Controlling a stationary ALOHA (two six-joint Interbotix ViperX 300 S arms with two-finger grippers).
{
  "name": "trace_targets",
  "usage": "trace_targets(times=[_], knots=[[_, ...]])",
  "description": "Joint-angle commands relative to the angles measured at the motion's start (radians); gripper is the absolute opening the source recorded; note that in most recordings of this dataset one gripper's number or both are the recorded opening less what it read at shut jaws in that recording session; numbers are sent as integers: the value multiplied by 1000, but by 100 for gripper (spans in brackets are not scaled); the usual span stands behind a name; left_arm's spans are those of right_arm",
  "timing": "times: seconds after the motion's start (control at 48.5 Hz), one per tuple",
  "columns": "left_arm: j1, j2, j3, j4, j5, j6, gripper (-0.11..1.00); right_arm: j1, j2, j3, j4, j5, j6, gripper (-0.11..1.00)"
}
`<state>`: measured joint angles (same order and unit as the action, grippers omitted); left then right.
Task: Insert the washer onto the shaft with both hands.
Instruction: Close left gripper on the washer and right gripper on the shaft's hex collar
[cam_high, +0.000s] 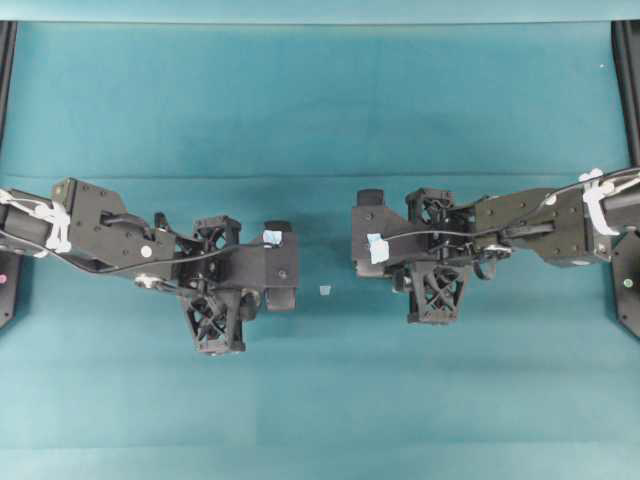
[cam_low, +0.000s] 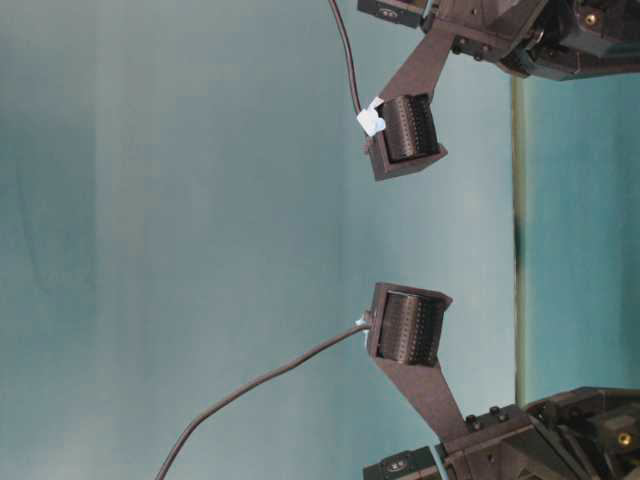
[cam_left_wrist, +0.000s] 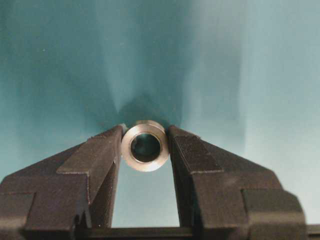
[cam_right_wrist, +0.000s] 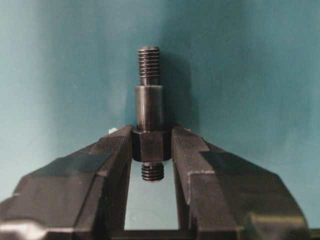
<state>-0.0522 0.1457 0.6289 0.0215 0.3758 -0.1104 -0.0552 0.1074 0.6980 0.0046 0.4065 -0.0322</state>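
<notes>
From overhead, my two black arms reach in over a teal surface (cam_high: 320, 100). My left hand (cam_high: 283, 268) sits at nine o'clock of the middle, my right hand (cam_high: 362, 235) at three o'clock, well apart with bare cloth between them. A tiny pale tape scrap (cam_high: 325, 290) lies in that gap, toward six o'clock. Neither part can be made out from here.

The table-level view is turned on its side. Two ribbed finger pads (cam_low: 410, 128) show, one at twelve o'clock and one at six, apart from each other. Which hand is which I cannot tell, and no part shows here.

In my left wrist view, my left hand is clamped on the washer (cam_left_wrist: 145, 146), a silver ring pinched at its rim between both fingertips, its hole facing the camera.

In my right wrist view, my right hand is clamped on the shaft (cam_right_wrist: 149, 107) by its hexagonal collar. The long threaded end points to twelve o'clock, and a short threaded stub hangs below the fingers.

My judgement of the risks: the ring is held only by two small contacts on a round edge, so a nudge could spin or pop it out. If hole and thread tip meet off-centre or tilted, the washer may catch on the threads and jam.
</notes>
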Motion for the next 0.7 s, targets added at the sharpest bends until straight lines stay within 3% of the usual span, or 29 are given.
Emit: trace_targets(times=[0.0, 0.68], knots=[[-11, 0, -6, -3, -3, -2, 35, -9, 2, -5, -3, 2, 0, -1], [-11, 0, -8, -2, -3, -3, 35, 6, 2, -3, 5, 3, -2, -1]])
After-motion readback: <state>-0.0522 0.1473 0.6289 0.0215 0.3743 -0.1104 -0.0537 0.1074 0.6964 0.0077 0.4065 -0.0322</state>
